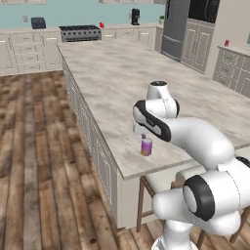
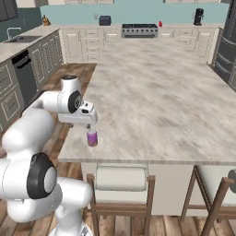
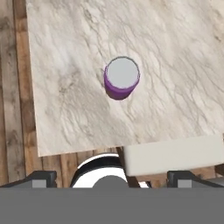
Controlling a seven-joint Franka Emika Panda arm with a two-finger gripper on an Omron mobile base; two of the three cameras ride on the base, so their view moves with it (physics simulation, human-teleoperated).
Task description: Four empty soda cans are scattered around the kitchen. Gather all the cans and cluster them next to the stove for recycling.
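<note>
My gripper point(image 3: 112, 177) spread wide above the purple can point(image 3: 121, 78), can upright near the island point(image 2: 161, 101) corner (pale top seen from the hand), stove point(image 1: 80, 32) far off, red can point(image 1: 101, 25) beside it, another red can point(image 1: 227, 43) on the right counter

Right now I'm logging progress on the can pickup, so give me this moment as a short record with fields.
purple can: upright on the island counter near its front corner
gripper: open, above the purple can, not touching it
stove: at the far wall
red can by stove: on the counter just right of it
second red can: on the right-hand counter
stools: tucked under the island's near edge
</note>
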